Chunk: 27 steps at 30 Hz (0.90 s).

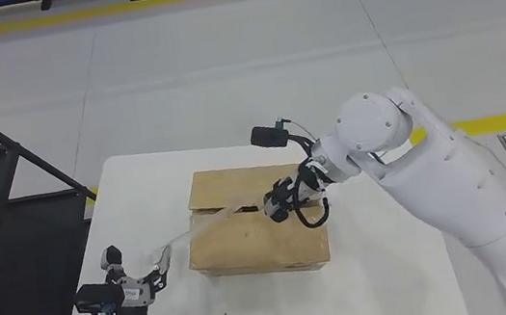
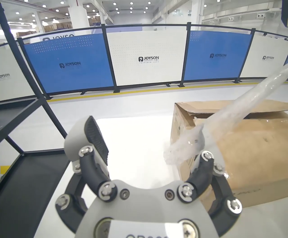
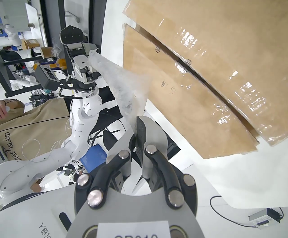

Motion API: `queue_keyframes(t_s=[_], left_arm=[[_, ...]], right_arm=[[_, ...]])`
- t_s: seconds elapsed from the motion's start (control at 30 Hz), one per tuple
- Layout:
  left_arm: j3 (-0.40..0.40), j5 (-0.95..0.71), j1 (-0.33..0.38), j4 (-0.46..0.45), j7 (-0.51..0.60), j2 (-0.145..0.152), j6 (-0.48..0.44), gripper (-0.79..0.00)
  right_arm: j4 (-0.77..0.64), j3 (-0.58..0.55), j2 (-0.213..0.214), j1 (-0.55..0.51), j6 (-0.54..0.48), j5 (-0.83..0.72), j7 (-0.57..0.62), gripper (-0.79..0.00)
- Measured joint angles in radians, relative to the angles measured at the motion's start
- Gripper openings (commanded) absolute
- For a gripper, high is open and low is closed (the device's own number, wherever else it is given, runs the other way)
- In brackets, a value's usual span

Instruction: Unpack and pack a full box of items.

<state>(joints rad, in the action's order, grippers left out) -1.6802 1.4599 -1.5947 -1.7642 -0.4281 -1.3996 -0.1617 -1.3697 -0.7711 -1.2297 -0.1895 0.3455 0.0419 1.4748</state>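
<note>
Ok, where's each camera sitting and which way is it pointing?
Top view: above the arms, looking down on the table, box and both arms.
Left wrist view: beside the box, looking past it to the fence panels; own left gripper open, tape strip stuck to one finger.
Right wrist view: over the box top; own right gripper shut on the strip.
Shared: box and strip in all; right wrist view also catches the left gripper.

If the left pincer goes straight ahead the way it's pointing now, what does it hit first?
The left pincer faces bare table; its finger carrying the tape strip would likely clip the cardboard box first, though depth is unclear.
</note>
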Motion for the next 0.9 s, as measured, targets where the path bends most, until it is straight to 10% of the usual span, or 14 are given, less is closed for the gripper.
queue_keyframes(t_s=[0.43,0.9], left_arm=[[-0.069,-0.070,-0.047,-0.082,0.119,0.025,-0.192,0.000],[-0.061,-0.211,0.041,-0.100,0.369,0.037,-0.207,0.000]], right_arm=[[0.064,-0.017,0.001,-0.038,0.019,-0.075,-0.032,-0.785],[0.236,0.107,-0.001,0.034,0.005,-0.284,-0.005,-0.785]])
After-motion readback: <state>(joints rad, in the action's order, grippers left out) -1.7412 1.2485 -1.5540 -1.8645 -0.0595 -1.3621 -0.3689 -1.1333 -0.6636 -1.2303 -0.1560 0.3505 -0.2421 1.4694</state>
